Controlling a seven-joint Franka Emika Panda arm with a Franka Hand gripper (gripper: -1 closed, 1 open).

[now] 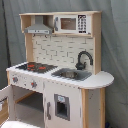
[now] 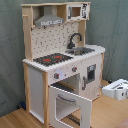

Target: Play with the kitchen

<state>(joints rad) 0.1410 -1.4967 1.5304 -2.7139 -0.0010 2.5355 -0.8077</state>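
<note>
The kitchen (image 1: 60,50) (image 2: 57,45) is a tall white and light-wood toy unit that shows in both exterior views. Its black stovetop (image 1: 36,66) (image 2: 52,59) has red burners, and beside it are a grey sink (image 1: 70,74) (image 2: 80,50) and a black faucet (image 1: 84,59) (image 2: 74,40). The oven door (image 2: 70,106) (image 1: 4,105) is swung open. My gripper (image 2: 107,90) is low at the second exterior view's right, beside the kitchen's lower cabinet and apart from it, holding nothing I can see.
A hood (image 1: 39,27) and a toy microwave (image 1: 70,23) sit on top, above a white brick-tile back (image 2: 50,37). The rounded counter end (image 1: 102,79) juts out past the sink. Grey curtain (image 2: 112,30) hangs behind and wooden floor (image 2: 107,112) lies below.
</note>
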